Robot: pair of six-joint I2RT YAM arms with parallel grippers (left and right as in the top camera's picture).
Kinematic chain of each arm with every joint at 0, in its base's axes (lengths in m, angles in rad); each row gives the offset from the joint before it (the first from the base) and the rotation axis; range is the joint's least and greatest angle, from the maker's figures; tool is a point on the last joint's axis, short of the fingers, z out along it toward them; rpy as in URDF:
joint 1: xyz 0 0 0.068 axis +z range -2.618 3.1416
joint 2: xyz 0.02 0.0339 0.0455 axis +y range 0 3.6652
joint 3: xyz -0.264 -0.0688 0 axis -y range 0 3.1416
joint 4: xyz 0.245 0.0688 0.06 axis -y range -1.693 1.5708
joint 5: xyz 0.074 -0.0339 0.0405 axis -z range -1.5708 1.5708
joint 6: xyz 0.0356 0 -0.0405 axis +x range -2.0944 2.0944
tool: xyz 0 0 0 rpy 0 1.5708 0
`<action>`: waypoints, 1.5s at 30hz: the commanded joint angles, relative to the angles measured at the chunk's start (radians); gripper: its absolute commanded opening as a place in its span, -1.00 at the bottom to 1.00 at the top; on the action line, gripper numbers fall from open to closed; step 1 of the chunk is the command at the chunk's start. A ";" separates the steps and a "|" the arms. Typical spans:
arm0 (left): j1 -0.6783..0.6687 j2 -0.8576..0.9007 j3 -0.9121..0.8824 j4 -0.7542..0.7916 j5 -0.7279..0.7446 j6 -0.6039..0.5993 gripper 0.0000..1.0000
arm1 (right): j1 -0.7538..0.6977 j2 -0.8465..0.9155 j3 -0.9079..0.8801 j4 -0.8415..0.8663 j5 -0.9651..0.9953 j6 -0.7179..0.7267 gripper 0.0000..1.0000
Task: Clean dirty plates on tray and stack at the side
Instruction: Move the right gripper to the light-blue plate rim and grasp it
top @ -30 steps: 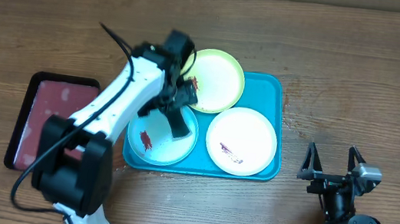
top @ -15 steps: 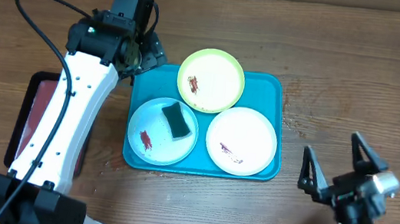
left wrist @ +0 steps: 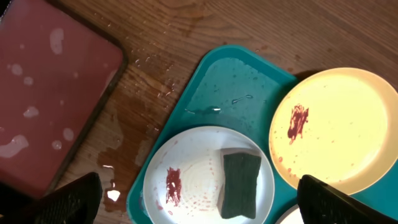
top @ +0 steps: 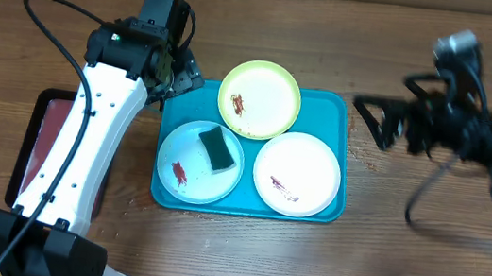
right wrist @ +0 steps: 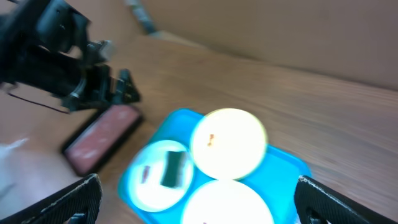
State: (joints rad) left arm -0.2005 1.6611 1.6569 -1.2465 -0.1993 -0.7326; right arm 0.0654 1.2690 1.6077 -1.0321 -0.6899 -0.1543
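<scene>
Left gripper is hanging wide open over the blue tray's corner, nearer than your right gripper, also open. Beneath your fingers, the smeared light blue plate is carrying a green sponge, lying lengthwise across their closing line.

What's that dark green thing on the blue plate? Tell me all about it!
It is a dark green rectangular sponge, soft-looking, with a paler layer along one side. It lies flat and slightly slanted on the right half of the round light blue plastic plate, which sits in the bright blue tray. A reddish-brown smear lies beside it, apart. Nothing else touches it.
</scene>
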 commanded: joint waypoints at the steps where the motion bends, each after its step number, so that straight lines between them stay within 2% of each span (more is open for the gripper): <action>1: 0.004 0.003 -0.001 -0.019 -0.011 0.008 1.00 | 0.021 0.120 0.036 0.040 -0.203 0.063 1.00; 4: 0.004 0.003 -0.001 -0.026 -0.011 0.016 1.00 | 0.107 0.211 0.036 0.035 -0.031 0.082 0.99; 5: 0.004 0.003 -0.001 -0.025 -0.011 0.015 0.99 | 0.151 0.242 0.036 0.035 0.077 0.106 1.00; 6: 0.004 0.003 -0.001 -0.024 -0.011 0.015 0.99 | 0.203 0.277 0.036 0.043 0.209 0.141 0.93; 9: 0.004 0.003 -0.001 -0.020 -0.010 0.013 0.99 | 0.336 0.379 0.035 0.074 0.542 0.268 0.24; 10: 0.004 0.003 -0.001 -0.019 -0.010 0.011 1.00 | 0.369 0.414 0.035 0.081 0.592 0.291 0.19; 12: 0.004 0.003 -0.001 -0.017 -0.009 0.011 1.00 | 0.443 0.507 0.035 0.100 0.607 0.298 0.21; 18: 0.004 0.003 -0.001 -0.026 -0.010 0.015 1.00 | 0.549 0.650 0.035 0.126 0.605 0.297 0.18; 22: 0.004 0.003 -0.001 -0.025 -0.010 0.015 0.99 | 0.592 0.735 0.035 0.134 0.598 0.282 -0.19; 23: 0.004 0.003 -0.001 -0.024 -0.010 0.015 1.00 | 0.600 0.752 0.035 0.134 0.595 0.282 -0.22; 45: 0.004 0.003 -0.001 -0.027 -0.010 0.015 0.99 | 0.624 0.885 -0.001 0.205 0.531 0.283 -0.22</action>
State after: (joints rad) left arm -0.2005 1.6611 1.6566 -1.2694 -0.1993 -0.7292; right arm 0.6888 2.1239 1.6192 -0.8337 -0.1390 0.1299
